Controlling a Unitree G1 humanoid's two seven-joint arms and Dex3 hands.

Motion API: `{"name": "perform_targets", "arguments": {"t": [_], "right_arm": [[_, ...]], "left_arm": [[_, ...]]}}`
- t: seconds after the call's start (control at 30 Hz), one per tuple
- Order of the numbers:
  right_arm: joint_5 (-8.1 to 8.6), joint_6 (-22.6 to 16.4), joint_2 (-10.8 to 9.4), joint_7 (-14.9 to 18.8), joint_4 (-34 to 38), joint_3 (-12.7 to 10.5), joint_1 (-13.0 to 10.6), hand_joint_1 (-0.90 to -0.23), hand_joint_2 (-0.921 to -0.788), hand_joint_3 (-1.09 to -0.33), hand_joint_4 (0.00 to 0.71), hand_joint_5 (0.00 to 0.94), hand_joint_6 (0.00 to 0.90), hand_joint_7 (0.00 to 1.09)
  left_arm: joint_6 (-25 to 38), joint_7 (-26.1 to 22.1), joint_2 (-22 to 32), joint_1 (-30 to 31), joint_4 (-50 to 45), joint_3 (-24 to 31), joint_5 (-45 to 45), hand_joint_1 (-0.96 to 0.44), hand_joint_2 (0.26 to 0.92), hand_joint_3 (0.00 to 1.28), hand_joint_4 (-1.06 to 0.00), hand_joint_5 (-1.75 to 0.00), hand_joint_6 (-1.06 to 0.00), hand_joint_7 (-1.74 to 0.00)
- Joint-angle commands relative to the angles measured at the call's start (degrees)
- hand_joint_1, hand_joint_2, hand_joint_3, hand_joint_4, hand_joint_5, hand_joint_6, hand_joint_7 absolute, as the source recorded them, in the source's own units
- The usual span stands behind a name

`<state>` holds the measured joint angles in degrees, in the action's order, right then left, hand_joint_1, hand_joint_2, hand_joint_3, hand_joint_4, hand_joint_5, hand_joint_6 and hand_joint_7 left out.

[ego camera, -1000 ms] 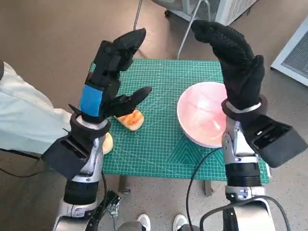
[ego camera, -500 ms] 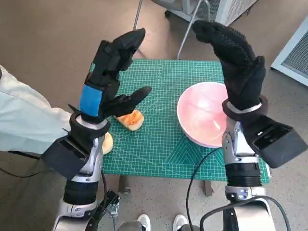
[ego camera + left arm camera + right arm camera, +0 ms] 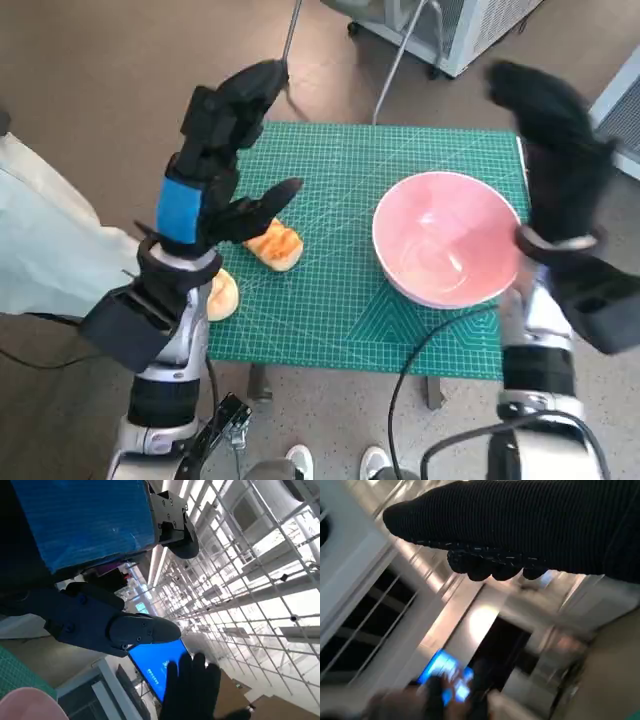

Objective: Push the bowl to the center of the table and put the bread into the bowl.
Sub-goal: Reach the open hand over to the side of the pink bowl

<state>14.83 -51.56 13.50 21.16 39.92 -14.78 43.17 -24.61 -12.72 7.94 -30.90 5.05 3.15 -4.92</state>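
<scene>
A pink bowl (image 3: 450, 240) stands empty on the right part of the green mat (image 3: 340, 190). A toasted piece of bread (image 3: 273, 245) lies on the mat left of centre. My left hand (image 3: 215, 160) is raised above the bread with its fingers spread and nothing in it; its thumb reaches over the bread. My gloved right hand (image 3: 555, 150) is raised just past the bowl's right rim, blurred, fingers stretched out, holding nothing. In the left wrist view the taped back (image 3: 85, 520) fills the top, and the bowl's rim (image 3: 25, 705) and the right glove (image 3: 195, 690) show below.
A second bread piece (image 3: 222, 295) lies at the mat's left edge, partly behind my left forearm. A person's pale sleeve (image 3: 40, 240) is at the left. Metal legs and a white unit (image 3: 470, 30) stand beyond the table. A cable (image 3: 430, 340) hangs over the front edge.
My right hand has swung to the right, from over the bowl's right side to beyond its rim. The left hand has barely moved. Bowl and bread lie as before.
</scene>
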Motion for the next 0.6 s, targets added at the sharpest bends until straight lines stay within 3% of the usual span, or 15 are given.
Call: {"name": "perform_targets", "arguments": {"t": [0.03,0.13,0.33,0.6], "right_arm": [[-4.48,-3.2,1.7,-7.2,7.1,-3.0,-2.8,-0.654,-0.921,-0.841,0.224,0.037,-0.001,0.72],[-6.07,-5.2,2.9,-10.5,13.0,-4.2,-3.1,-0.645,-0.921,-0.853,0.224,0.04,-0.001,0.72],[-7.42,-6.8,4.2,-14.1,21.5,-5.1,-3.3,-0.604,-0.921,-0.868,0.218,0.038,-0.001,0.71],[-9.23,-3.3,3.8,-17.9,29.1,-4.2,-5.3,-0.608,-0.921,-0.884,0.221,0.038,-0.001,0.7]], "left_arm": [[0.2,0.9,-0.4,1.2,-1.7,-0.1,0.2,-0.43,0.921,0.25,-0.35,0.0,-0.1,-0.69],[0.1,1.3,-0.5,1.5,-1.6,-0.1,0.4,-0.43,0.921,0.25,-0.34,0.0,-0.1,-0.69],[0.0,1.7,-0.6,1.8,-1.6,-0.1,0.6,-0.43,0.921,0.25,-0.34,0.0,-0.1,-0.68],[-0.5,1.8,-0.5,2.1,-1.3,-0.1,0.8,-0.43,0.921,0.25,-0.34,0.0,-0.11,-0.66]]}}
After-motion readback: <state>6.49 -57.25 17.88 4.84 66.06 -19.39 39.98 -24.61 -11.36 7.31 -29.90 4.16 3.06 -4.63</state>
